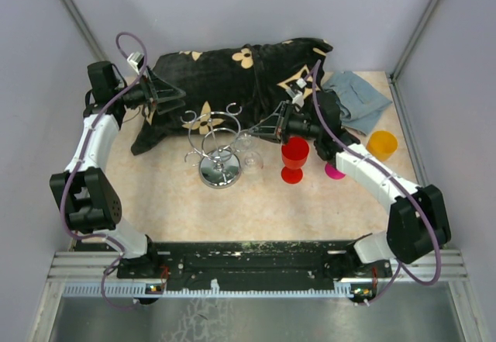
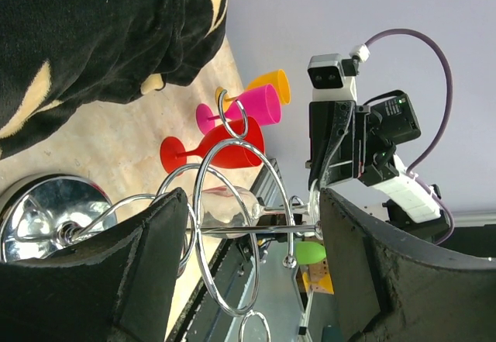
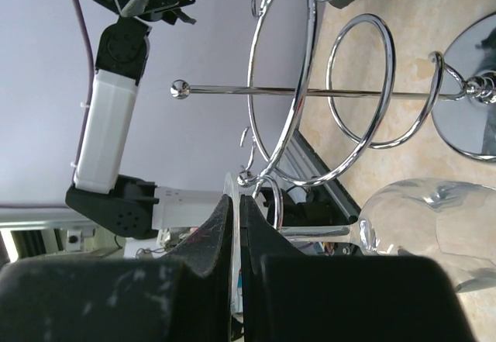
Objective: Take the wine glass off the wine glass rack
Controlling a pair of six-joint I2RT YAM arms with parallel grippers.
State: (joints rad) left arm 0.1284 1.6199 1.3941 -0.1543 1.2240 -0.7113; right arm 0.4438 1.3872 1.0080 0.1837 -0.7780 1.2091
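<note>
**Right tool clamped on glass foot beside rack; left tool released**

1. Wine glass rack (image 1: 219, 171): upright on the table (image 1: 170, 202). Mirrored disc base is flat on the surface, with the curled arms above it.
2. Wine glass (image 3: 434, 233): clear, held upside down at 3 o'clock of the rack post, just beside the curled arms. In the right wrist view its stem passes close by one curled arm end. Whether it rests on that arm cannot be told.
3. Right tool (image 3: 235, 206): clenched. Both fingers pinch the thin foot of the wine glass edge-on.
4. Left tool (image 1: 174, 94): released, jaws spread wide, grasping nothing. It sits at 10 o'clock of the rack, apart from it, at the edge of the black patterned pillow (image 1: 232, 74).
5. Other items: red goblet (image 1: 294, 156) upright at 3 o'clock of the rack, beyond the glass. Pink cup (image 1: 335, 172) and orange cup (image 1: 381, 144) stand further out the same way. A grey-blue cloth (image 1: 358, 100) lies at 2 o'clock.
</note>
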